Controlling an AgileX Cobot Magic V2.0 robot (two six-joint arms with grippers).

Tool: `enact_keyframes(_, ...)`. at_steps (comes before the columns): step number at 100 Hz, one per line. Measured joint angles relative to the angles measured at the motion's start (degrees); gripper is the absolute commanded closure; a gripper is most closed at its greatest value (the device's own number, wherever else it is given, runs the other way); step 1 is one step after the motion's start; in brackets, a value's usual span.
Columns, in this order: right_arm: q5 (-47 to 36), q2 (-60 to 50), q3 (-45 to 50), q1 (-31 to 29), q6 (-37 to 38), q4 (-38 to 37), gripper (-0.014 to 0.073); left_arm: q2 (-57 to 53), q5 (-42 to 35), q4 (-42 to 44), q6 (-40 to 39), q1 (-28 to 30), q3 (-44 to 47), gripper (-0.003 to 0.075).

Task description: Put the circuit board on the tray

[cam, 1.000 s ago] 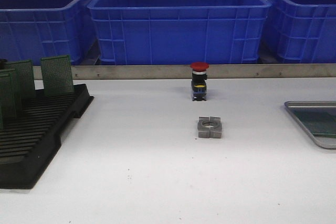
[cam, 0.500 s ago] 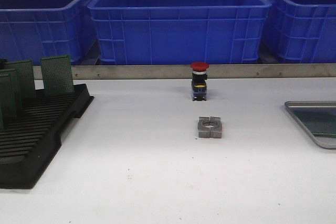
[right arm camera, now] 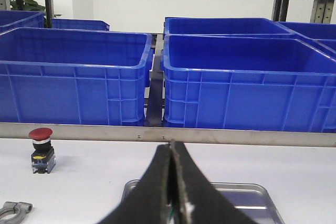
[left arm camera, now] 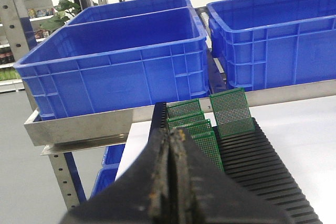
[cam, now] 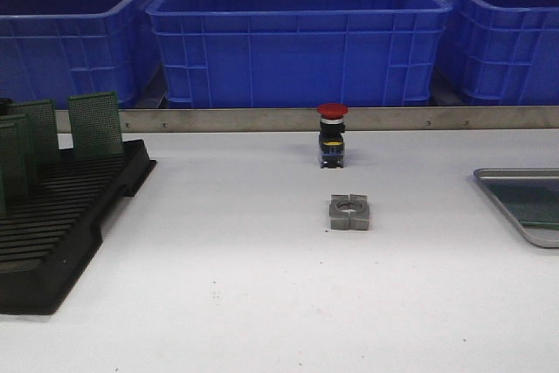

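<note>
Several green circuit boards [cam: 94,124] stand upright in a black slotted rack [cam: 61,224] at the table's left. They also show in the left wrist view [left arm camera: 229,109], just beyond my left gripper [left arm camera: 172,136], which is shut and empty. The silver-grey tray [cam: 515,176] lies at the table's right edge, with a flat greenish patch inside it. In the right wrist view the tray [right arm camera: 252,187] lies under and beyond my right gripper [right arm camera: 170,146], whose jaws are shut. Neither gripper shows in the front view.
A red-capped push button [cam: 332,135] stands at the table's middle back, with a grey metal clamp ring [cam: 349,212] in front of it. Large blue bins [cam: 297,37] sit behind a metal rail along the table's far edge.
</note>
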Motion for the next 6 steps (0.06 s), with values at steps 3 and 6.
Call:
enact_keyframes(3, 0.0, 0.0, 0.0, 0.0, 0.0, 0.0, 0.0662, 0.0, 0.0, 0.0, 0.0, 0.0, 0.0, 0.0739)
enact_keyframes(6, 0.0, 0.0, 0.0, 0.0, 0.0, 0.0, 0.0662, 0.0, 0.0, 0.0, 0.0, 0.0, 0.0, 0.0738)
